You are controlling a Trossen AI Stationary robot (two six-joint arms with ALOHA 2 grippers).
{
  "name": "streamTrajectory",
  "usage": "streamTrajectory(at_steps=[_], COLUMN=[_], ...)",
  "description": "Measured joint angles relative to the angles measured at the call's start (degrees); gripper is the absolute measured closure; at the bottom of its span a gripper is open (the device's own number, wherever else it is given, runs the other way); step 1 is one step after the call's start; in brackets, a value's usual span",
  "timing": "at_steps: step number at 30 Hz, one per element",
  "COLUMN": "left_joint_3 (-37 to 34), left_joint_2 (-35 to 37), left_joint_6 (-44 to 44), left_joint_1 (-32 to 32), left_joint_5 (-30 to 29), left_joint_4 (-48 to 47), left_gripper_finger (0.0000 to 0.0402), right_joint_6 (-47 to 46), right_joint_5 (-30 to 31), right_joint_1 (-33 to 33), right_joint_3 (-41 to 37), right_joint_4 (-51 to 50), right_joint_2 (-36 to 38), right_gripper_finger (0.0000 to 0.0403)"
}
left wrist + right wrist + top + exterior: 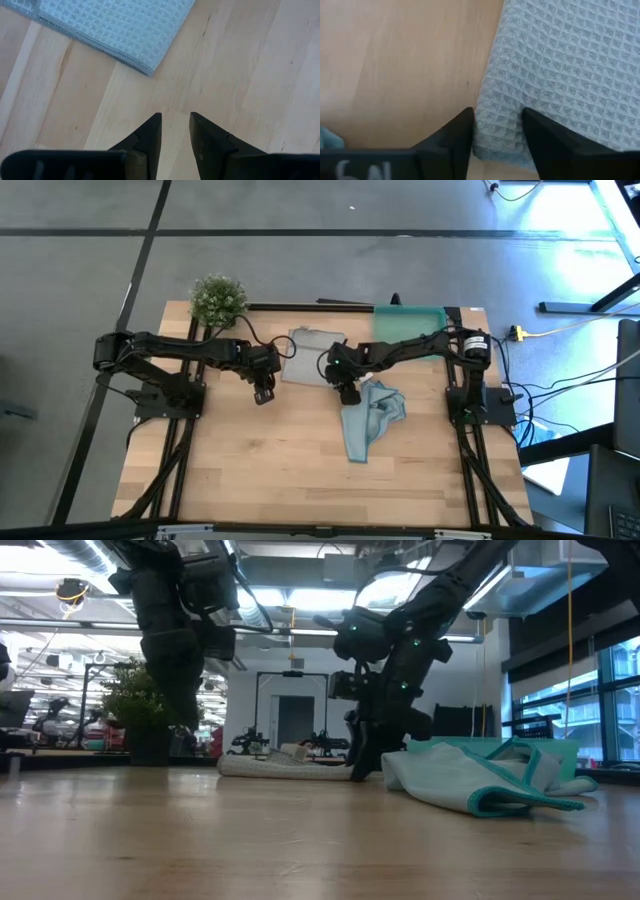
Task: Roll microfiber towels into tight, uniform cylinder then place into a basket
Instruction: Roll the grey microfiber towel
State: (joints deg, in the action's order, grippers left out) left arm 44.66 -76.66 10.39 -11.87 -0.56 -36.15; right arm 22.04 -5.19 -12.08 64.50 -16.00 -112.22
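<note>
From above, the pale grey-blue towel (312, 357) is being seen lying flat near the back of the wooden counter (260, 460), between the two tools. The right tool (348, 392) is being held at that towel's near edge, beside the crumpled light blue towel (368, 415). The left tool (263, 394) is being held just off the grey-blue towel's other side. The teal basket (410, 319) is sitting at the back edge – well apart from the potted plant (217, 298).

At counter height, the right tool (362, 765) is being shown low, touching down by the flat towel (285, 767).

In the left wrist view, the left tool (175, 131) is being held empty, fingers slightly parted over bare wood.

In the right wrist view, the right tool (497, 131) is standing parted across the grey-blue towel's edge (560, 80) – whether the cloth is being pinched cannot be told.
</note>
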Motion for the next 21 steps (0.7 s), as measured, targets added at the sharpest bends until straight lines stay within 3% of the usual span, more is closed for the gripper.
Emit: streamTrajectory(at_steps=[4,9,17,21], left_joint_3=[0.0,0.0,0.0,0.0], left_joint_2=[0.0,0.0,0.0,-0.2], left_joint_6=[-1.5,-10.8,-14.0,-14.0], left_joint_1=[0.1,1.5,2.6,2.6], left_joint_5=[0.6,2.0,1.2,1.0], left_joint_4=[2.7,6.8,7.5,7.4], left_gripper_finger=[0.0305,0.0305,0.0305,0.0305], right_joint_6=[-0.7,-0.8,-3.9,-4.0], right_joint_5=[0.5,0.9,-4.0,-9.6], right_joint_1=[0.0,-0.1,-0.6,-1.2], right_joint_3=[-0.1,-0.1,1.2,4.3], right_joint_4=[0.8,2.7,1.0,-3.3], right_joint_2=[-0.1,-0.2,-0.5,-0.8], right_gripper_finger=[0.0294,0.0386,0.0391,0.0391])
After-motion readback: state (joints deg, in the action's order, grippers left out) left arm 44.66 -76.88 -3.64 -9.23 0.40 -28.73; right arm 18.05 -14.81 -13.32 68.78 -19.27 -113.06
